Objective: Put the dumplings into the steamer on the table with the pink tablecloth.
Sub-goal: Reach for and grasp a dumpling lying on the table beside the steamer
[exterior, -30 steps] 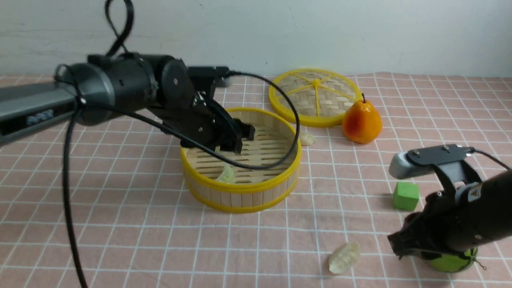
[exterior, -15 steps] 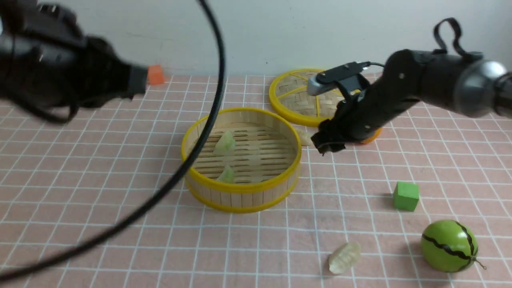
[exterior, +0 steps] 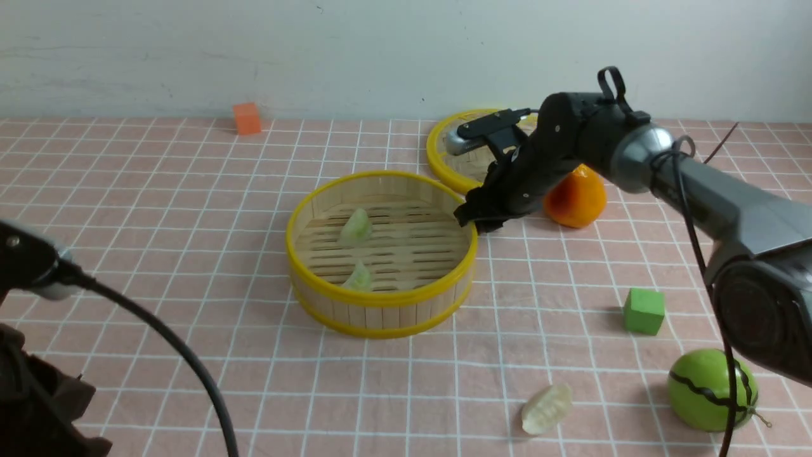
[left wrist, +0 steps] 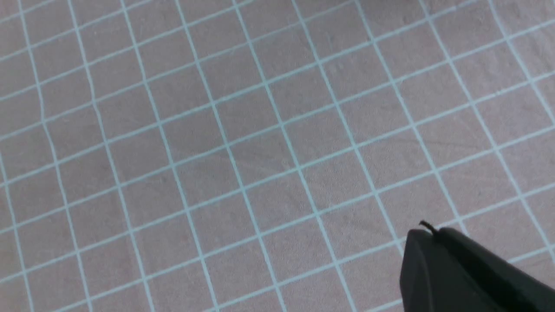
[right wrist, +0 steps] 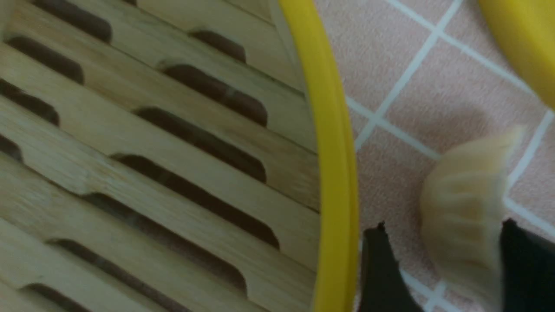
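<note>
The steamer (exterior: 380, 311) stands mid-table on the pink tablecloth (exterior: 158, 209), and two pale green dumplings (exterior: 355, 226) (exterior: 360, 277) lie on its slatted floor. A whitish dumpling (exterior: 545, 409) lies on the cloth near the front. My right gripper (exterior: 480, 223) is down beside the steamer's right rim (right wrist: 334, 151). In the right wrist view the right gripper (right wrist: 445, 225) is open astride another whitish dumpling (right wrist: 464, 203), one finger against it and a gap at the other. My left gripper (left wrist: 431, 232) is shut and empty over bare cloth, its arm (exterior: 32, 381) at the front left.
A flat woven lid (exterior: 438, 158) lies behind the steamer. An orange pear (exterior: 577, 200) stands right of my right arm. A green cube (exterior: 643, 310) and a toy watermelon (exterior: 710, 390) are at the front right. An orange cube (exterior: 246, 118) sits at the back left.
My left arm pulled out of the steamer to the front left and shut, leaving a second green dumpling inside. My right arm swung from the front right to the dumpling beside the steamer's rim.
</note>
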### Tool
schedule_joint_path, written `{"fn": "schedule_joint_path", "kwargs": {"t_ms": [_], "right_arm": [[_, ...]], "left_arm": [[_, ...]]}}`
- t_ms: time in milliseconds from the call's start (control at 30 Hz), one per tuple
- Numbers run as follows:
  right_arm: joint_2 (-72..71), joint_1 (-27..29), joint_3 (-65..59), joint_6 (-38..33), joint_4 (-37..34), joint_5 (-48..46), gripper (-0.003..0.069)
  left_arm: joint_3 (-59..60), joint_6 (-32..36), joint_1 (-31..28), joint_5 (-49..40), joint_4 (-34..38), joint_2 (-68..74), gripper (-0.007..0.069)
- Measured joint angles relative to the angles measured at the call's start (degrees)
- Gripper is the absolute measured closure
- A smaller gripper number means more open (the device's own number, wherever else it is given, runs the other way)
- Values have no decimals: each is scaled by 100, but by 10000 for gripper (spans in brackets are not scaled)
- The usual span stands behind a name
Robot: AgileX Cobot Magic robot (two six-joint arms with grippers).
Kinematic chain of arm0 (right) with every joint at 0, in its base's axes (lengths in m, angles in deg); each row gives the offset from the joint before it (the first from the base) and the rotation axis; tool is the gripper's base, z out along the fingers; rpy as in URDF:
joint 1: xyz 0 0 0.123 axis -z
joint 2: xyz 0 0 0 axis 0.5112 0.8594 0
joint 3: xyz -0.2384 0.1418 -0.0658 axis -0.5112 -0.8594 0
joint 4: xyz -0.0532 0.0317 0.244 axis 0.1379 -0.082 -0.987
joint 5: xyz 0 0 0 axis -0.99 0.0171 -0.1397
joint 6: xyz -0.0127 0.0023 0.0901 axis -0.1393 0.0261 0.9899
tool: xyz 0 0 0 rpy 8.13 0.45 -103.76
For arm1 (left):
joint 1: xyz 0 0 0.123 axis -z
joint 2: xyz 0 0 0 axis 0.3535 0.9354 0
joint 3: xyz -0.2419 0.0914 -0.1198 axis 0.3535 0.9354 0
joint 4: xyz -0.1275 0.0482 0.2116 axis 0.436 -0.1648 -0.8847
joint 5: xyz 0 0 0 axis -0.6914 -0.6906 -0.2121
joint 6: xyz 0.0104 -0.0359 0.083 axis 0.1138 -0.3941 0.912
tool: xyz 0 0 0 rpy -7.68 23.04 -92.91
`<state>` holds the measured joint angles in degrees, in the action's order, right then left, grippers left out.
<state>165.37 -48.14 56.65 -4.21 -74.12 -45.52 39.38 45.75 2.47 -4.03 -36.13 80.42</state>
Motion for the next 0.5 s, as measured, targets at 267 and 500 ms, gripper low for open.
{"fn": "schedule_joint_path", "kwargs": {"t_ms": [267, 500], "right_arm": [[-134, 0, 28, 1, 244, -165, 543], [-1158, -61, 39, -74, -427, -669, 543]], "left_arm": [[142, -317, 0, 111, -70, -49, 638], [413, -961, 0, 50, -69, -386, 638]]}}
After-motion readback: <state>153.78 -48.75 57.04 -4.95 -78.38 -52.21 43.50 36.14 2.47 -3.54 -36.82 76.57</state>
